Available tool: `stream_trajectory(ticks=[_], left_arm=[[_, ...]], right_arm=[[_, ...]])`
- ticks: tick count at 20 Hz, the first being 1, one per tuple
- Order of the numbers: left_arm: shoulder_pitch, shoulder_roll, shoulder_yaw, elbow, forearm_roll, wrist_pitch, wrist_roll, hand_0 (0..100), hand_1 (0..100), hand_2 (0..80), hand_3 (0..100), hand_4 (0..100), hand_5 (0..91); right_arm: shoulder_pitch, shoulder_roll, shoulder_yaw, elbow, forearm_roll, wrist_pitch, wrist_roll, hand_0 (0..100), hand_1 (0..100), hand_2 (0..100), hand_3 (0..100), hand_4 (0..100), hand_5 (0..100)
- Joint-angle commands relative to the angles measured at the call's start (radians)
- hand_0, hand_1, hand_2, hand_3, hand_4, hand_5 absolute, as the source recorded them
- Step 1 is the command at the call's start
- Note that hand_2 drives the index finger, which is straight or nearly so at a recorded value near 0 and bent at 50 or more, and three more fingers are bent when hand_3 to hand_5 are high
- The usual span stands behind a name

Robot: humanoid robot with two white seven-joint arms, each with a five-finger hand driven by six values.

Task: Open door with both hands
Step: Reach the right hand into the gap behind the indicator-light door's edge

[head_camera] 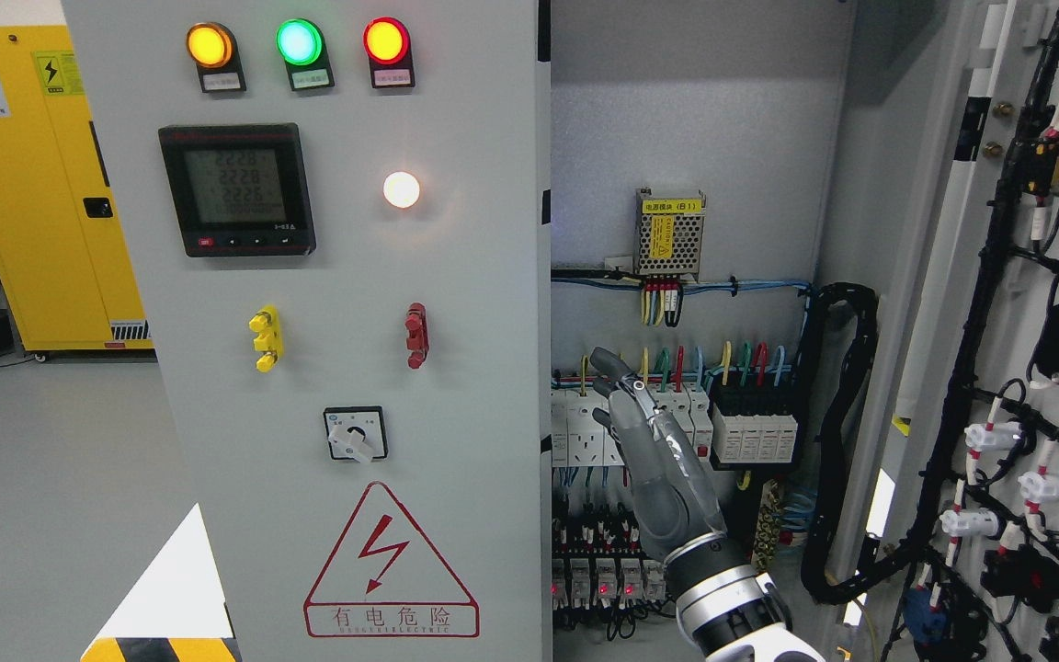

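One robot hand shows, the right hand (654, 460), its arm rising from the bottom edge right of the middle. It stands upright in front of the open cabinet interior (686, 138), back of the hand toward the camera. The fingers (617, 372) are stretched out nearly straight and close together, pointing up and slightly left; they hold nothing. Their tips lie over the row of white breakers (575, 428), but whether they touch anything there cannot be told.

The cabinet has two doors. The left door (456, 515) is closed and fills the middle-left of the view, its right edge just left of the hand. The right door (998, 386) is swung wide open at the picture's right, its inner side showing black wiring looms and white connectors.

On the left door: three lit indicator lamps in a row, one amber lamp (210, 46), one green lamp (299, 41) and one red lamp (386, 40); one white light (401, 189) below them; one digital meter (238, 189); one yellow handle (265, 338) and one red handle (415, 335); one rotary switch (355, 434); one red triangular warning sign (390, 563).

Inside sit one perforated power supply (669, 233) with a yellow label and coloured wires beneath it. A yellow cabinet (33, 184) stands at far left on the floor.
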Motion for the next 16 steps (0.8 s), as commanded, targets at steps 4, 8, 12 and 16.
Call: stream_trajectory(ticks=[4,8,12,16], left_arm=[[-0.023,-0.004,-0.001,0.0,0.0,0.0,0.0,0,0,0.0,0,0,0.0],[-0.023,-0.004,-0.001,0.0,0.0,0.0,0.0,0,0,0.0,0,0,0.0],[-0.023,-0.007,0.001,0.0,0.0,0.0,0.0,0,0,0.0,0,0,0.0],[-0.026,-0.007,-0.001,-0.001,0.0,0.0,-0.002,0,0,0.0,0,0,0.0]], right_arm=[[-0.112,0.031,-0.05,0.172,-0.002,0.03,0.003,20,12,0,0,0,0],[-0.132,0.025,-0.05,0.17,-0.062,0.068,0.004,20,12,0,0,0,0],[-0.151,0.02,-0.053,0.181,-0.103,0.085,0.02,20,12,0,0,0,0],[-0.154,0.02,-0.065,0.182,-0.109,0.113,0.099,20,12,0,0,0,0]])
